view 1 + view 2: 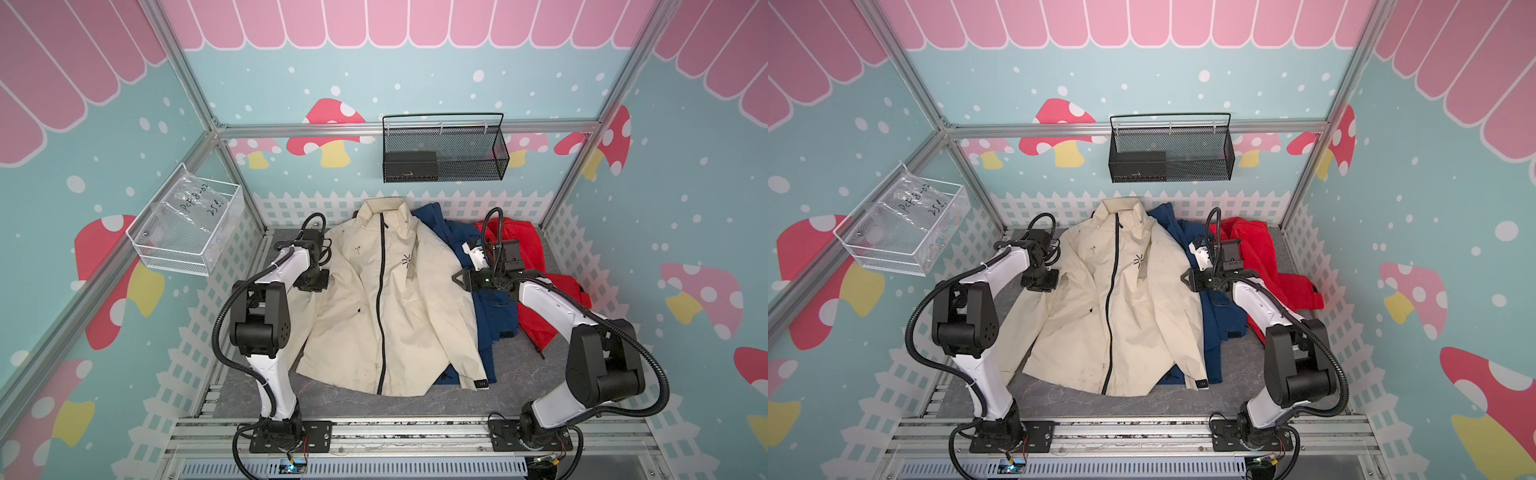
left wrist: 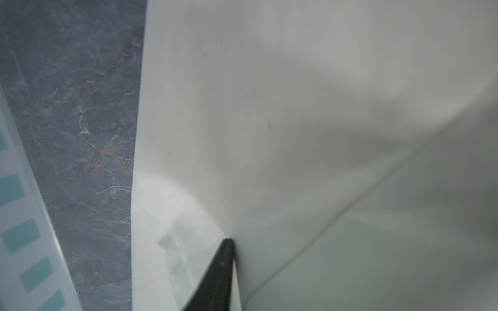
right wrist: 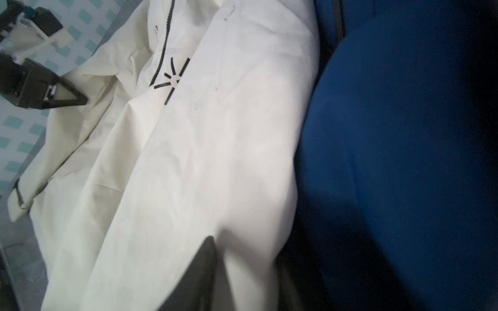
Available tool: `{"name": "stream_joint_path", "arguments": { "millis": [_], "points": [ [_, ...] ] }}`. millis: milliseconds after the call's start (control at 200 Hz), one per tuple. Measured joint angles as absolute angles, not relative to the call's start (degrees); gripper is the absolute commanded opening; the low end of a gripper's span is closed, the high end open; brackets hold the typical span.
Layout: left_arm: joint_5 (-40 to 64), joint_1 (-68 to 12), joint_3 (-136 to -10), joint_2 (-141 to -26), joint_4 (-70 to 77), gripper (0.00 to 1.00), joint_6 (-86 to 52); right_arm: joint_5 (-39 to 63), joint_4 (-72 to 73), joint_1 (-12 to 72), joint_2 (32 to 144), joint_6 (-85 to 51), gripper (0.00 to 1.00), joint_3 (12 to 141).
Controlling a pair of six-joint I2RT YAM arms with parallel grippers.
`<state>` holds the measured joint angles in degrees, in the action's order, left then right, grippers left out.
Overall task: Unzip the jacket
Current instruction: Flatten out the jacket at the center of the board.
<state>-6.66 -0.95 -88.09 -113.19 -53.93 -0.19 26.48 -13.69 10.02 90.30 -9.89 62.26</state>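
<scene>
The zipper [image 1: 381,291] runs far-to-near down the cream jacket [image 1: 349,316] on the worktop [image 1: 519,365], between the hands: left hand [image 1: 324,279] pinching its cloth, right hand [image 1: 456,277] with a hold impossible to tell.

From the near edge of the worktop [image 1: 415,405], the left arm [image 1: 286,262] climbs to a sharply bent elbow. It then slopes down towards the far left corner, where the left gripper [image 1: 322,280] turns inward with its jaws pinched on the jacket [image 1: 374,311] cloth. The right arm [image 1: 552,307] mirrors it from the near right, folded at the elbow and stretched low towards the middle, with the right gripper [image 1: 457,278] pointing sideways at its partner, jaws partly open at the edge of the same jacket. The two grippers sit well apart, roughly level with each other.
</scene>
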Motion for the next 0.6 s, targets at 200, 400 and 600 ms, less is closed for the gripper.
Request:
{"name": "stream_joint_path", "arguments": {
  "millis": [200,400,600],
  "points": [
    [-2.0,4.2,-87.4,-110.7,-52.2,0.00,-1.3,24.7,-14.0,7.0,87.9,-10.1,0.00,62.6],
    [1.7,9.8,-86.8,-105.8,-50.3,0.00,-3.1,22.2,-14.8,2.5,84.8,-10.8,0.00,67.5],
    [2.4,13.8,-86.8,-105.2,-49.4,0.00,-4.5,19.6,-15.2,-1.1,86.9,-11.3,0.00,73.2]
  ]
}}
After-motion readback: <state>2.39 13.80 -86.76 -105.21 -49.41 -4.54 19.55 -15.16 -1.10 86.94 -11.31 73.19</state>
